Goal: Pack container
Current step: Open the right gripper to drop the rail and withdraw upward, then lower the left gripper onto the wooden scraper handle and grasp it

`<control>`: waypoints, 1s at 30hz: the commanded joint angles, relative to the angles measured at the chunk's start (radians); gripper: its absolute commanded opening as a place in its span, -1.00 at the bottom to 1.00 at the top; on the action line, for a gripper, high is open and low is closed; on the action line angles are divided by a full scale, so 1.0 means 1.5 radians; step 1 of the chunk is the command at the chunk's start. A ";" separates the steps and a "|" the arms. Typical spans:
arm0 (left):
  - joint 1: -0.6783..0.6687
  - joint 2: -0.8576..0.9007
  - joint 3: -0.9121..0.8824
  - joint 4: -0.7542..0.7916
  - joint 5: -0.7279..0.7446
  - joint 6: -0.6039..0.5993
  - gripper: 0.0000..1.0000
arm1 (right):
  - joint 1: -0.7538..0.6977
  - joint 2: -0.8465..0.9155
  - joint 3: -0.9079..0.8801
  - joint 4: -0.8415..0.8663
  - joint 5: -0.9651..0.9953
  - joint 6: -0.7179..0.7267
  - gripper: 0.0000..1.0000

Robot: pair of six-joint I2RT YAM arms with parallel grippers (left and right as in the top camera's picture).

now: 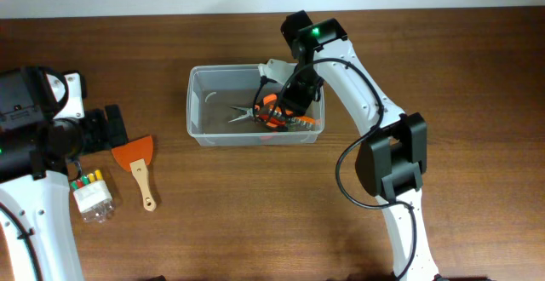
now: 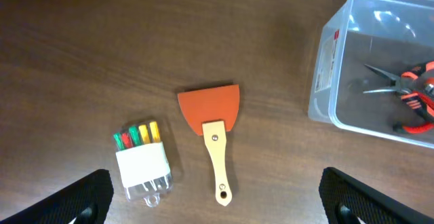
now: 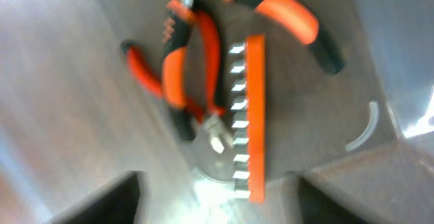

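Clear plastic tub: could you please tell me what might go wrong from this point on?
1. The right hand is up near the rim of the clear rectangular plastic tub, its open fingers above the orange bit-holder strip beside the orange-handled pliers; if it dips lower, it might snag them.
2. The orange-bladed, wooden-handled scraper lies flat on the table, so the open left hand may struggle to pinch it.
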 commanded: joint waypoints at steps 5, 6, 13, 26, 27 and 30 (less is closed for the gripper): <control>-0.004 -0.017 0.013 -0.090 -0.003 -0.038 0.99 | -0.052 -0.214 0.061 -0.026 0.007 0.053 0.97; -0.009 -0.022 0.012 -0.108 -0.009 -0.048 0.99 | -0.065 -0.235 0.061 -0.027 0.007 0.056 0.97; -0.107 -0.145 -0.032 -0.181 -0.105 -0.114 0.99 | -0.191 -0.335 0.061 -0.028 0.007 0.136 0.97; -0.140 -0.201 -0.201 -0.132 -0.056 -0.173 0.98 | -0.254 -0.332 0.003 -0.028 0.007 0.158 0.97; -0.140 -0.174 -0.205 -0.122 -0.053 -0.188 0.99 | -0.254 -0.332 -0.003 -0.027 0.007 0.158 0.97; -0.140 -0.095 -0.210 -0.096 -0.055 -0.217 0.98 | -0.254 -0.332 -0.018 -0.021 0.007 0.158 0.97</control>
